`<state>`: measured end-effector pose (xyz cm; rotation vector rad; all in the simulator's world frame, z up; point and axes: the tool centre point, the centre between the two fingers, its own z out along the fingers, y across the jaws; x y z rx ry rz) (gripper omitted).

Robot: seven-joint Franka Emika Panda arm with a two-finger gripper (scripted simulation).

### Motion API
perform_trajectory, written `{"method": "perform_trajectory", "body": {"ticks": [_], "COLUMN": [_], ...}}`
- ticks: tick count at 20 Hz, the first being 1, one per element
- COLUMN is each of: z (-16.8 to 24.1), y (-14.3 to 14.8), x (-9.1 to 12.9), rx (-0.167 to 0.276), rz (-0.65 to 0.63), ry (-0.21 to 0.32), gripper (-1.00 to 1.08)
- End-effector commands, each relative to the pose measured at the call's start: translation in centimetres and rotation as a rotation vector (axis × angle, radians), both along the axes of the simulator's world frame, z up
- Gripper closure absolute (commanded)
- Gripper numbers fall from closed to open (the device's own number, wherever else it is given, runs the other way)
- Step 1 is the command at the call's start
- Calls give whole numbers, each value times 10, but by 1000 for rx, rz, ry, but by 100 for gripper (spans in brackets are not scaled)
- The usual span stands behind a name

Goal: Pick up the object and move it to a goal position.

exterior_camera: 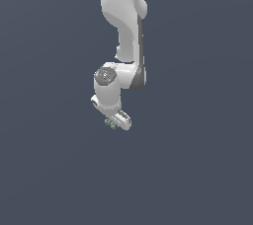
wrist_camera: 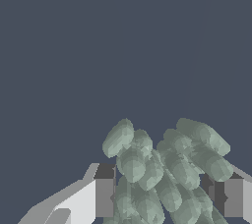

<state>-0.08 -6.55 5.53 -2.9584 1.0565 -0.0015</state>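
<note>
Gripping the object (wrist_camera: pixel 162 174), the gripper (wrist_camera: pixel 165 198) hangs.

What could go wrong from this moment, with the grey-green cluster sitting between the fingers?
1. The cluster is lumpy and knobbed, so the fingers may bear on only a few knobs; it could twist or slip out during the move.
2. Much of it juts beyond the fingertips in the wrist view, so the hold may be shallow.
3. In the exterior view the cluster is nearly hidden beneath the gripper, and no goal marker shows, so placement is hard to verify.
</note>
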Motion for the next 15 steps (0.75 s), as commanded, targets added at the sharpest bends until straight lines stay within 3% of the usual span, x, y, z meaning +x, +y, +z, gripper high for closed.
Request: {"method": "perform_trajectory", "body": {"ticks": [1,8,15], "z": [2,5,5], "y": [-20,-51,-59], "x": [10,27,32], "rx": [0,0,0], "rz": [2,2,2], "ry": [1,1,1], "gripper": [108,108,108]}}
